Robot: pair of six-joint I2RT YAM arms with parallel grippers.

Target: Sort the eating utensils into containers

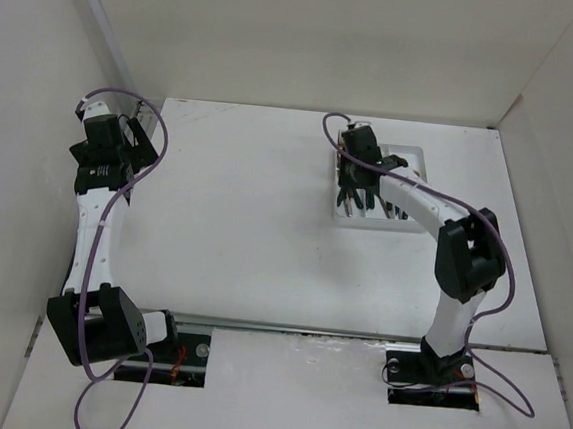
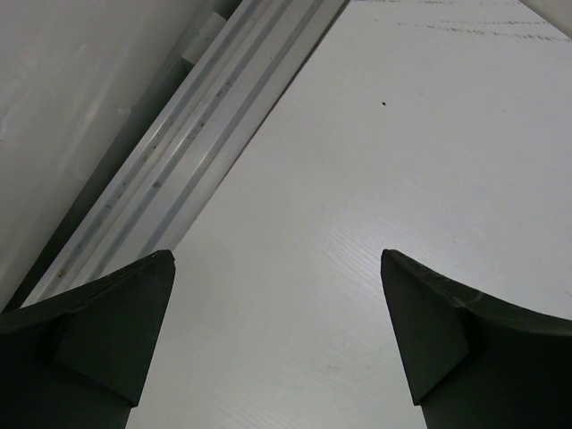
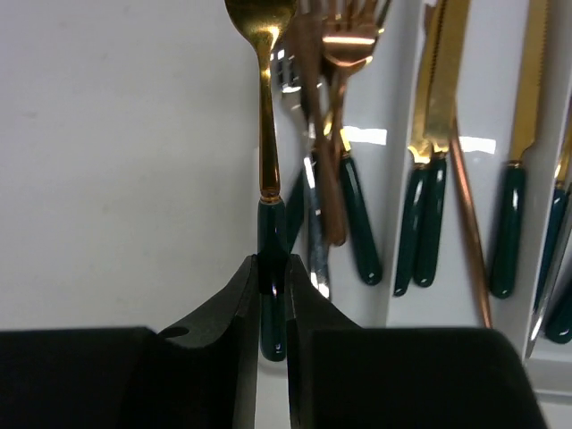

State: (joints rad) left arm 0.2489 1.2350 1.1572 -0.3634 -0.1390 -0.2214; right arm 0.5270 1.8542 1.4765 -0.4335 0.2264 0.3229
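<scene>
My right gripper [image 3: 273, 268] is shut on the dark green handle of a gold-headed spoon [image 3: 265, 107], held over the left edge of the white tray [image 3: 400, 134]. In the top view this gripper [image 1: 353, 195] is over the tray's [image 1: 415, 162] left side at the back right of the table. The tray's left compartment holds several forks [image 3: 344, 54], the middle one gold knives [image 3: 438, 107], and the right one more utensils [image 3: 527, 89]. My left gripper [image 2: 277, 268] is open and empty above bare table; in the top view it [image 1: 137, 146] is at the far left.
An aluminium rail [image 2: 179, 152] runs along the table's left edge beside the left gripper. White walls enclose the table on the left, back and right. A second rail [image 1: 306, 330] lies along the near edge between the arm bases.
</scene>
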